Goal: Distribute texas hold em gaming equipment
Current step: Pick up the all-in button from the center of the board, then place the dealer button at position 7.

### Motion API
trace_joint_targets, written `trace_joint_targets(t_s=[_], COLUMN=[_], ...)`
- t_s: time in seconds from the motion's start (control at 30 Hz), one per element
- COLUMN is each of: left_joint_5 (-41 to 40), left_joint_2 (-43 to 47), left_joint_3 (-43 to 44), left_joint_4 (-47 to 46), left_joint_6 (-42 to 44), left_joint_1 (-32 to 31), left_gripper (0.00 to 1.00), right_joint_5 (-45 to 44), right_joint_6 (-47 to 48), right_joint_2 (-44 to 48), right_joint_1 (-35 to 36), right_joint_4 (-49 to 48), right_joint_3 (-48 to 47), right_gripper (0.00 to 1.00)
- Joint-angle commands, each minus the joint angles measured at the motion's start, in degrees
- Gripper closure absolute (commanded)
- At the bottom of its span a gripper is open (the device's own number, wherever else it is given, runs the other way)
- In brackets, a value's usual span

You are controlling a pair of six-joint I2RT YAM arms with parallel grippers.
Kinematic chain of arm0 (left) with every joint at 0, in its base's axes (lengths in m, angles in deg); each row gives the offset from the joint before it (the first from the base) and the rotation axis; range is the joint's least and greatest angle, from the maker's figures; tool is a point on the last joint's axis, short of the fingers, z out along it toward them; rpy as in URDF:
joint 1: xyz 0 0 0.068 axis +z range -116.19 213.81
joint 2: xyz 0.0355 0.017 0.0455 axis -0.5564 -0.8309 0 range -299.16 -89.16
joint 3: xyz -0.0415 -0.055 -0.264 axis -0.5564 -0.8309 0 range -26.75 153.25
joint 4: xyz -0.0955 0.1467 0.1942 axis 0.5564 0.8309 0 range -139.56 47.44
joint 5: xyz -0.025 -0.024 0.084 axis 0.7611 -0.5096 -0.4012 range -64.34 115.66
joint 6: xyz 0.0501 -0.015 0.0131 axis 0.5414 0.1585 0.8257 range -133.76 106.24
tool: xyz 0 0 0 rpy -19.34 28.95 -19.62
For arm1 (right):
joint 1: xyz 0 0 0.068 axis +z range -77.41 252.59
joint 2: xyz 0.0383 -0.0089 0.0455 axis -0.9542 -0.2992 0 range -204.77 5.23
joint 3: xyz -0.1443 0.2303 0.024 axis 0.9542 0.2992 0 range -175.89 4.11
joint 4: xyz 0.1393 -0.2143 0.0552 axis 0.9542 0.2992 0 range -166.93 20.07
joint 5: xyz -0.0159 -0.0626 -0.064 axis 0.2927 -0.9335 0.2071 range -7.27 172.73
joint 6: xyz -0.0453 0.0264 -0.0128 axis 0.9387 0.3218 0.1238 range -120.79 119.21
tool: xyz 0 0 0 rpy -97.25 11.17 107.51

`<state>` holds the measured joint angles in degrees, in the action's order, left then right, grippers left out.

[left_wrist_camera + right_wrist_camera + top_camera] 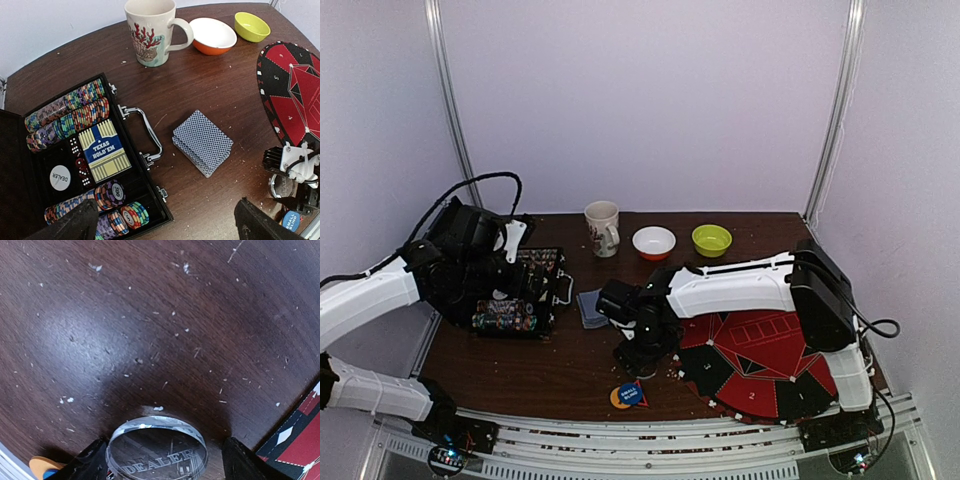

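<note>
Dark wood table [570, 365], flecked with pale crumbs. Between fingers of right gripper [638, 368]: clear DEALER disc [157, 452], flat on wood. Just nearer than gripper: orange disc [616, 400], blue disc [630, 394] and triangular marker [643, 398], overlapping. Right: red-and-black mat [760, 365]. Beyond, slightly left: card deck [591, 307]; farther left, open chip case [520, 290]. Far beyond: mug [602, 228], white bowl [654, 241], green bowl [711, 239].

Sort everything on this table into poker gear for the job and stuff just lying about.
Job: card deck, open case of chips, clear dealer button, blue small-blind disc, red-and-black poker mat.
Lying about: coral-print mug, white bowl, green bowl.
</note>
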<state>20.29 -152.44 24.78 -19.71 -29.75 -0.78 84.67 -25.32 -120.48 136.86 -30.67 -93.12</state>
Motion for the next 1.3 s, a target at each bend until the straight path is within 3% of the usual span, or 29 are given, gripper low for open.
trace_joint_targets(t_s=[0.0, 0.13, 0.27, 0.43, 0.57, 0.7, 0.93, 1.1, 1.27], left_joint_5=[-0.17, -0.75, -1.51, -1.26, -1.94, -2.0, -3.19, -3.61, -3.25], left_joint_2=[0.7, 0.75, 0.97, 0.92, 1.73, 1.4, 1.05, 0.69, -1.19], left_joint_3=[-0.33, -0.31, -0.25, -0.2, -0.36, 0.14, 0.74, 0.61, 2.02], left_joint_4=[-2.6, -2.6, -2.62, -3.63, -5.84, -7.12, -7.58, -7.65, -7.2], left_joint_6=[0.2, 0.83, 1.35, 2.03, 2.65, 3.5, 4.97, 5.15, 5.5], left_joint_1=[-0.25, -0.19, -0.26, -0.26, -0.23, -0.23, -0.22, -0.22, -0.23], left_gripper=[0.02, 0.02, 0.02, 0.02, 0.02, 0.02, 0.02, 0.02, 0.02], right_joint_5=[-3.34, -5.53, -5.92, -3.3, -2.81, -3.94, -7.04, -7.11, -11.05], right_joint_6=[-0.98, -0.95, -1.4, -0.82, 0.08, 1.39, 5.53, 7.56, 9.72], right_joint_2=[-1.78, -2.58, -1.08, 0.4, 3.78, 10.85, 21.83, 17.03, 7.3], right_joint_1=[0.86, 2.03, 2.27, 2.0, -0.79, -8.59, -33.92, -49.49, -55.79], right_joint_4=[3.62, 5.76, 5.52, 4.94, 5.37, 5.71, -1.21, -7.64, -6.55], right_joint_3=[0.64, 0.74, 2.07, -4.99, -9.48, -6.91, 10.41, 11.67, 4.43], right_gripper=[0.21, 0.3, 0.48, 0.67, 0.69, 0.71, 0.71, 0.71, 0.74])
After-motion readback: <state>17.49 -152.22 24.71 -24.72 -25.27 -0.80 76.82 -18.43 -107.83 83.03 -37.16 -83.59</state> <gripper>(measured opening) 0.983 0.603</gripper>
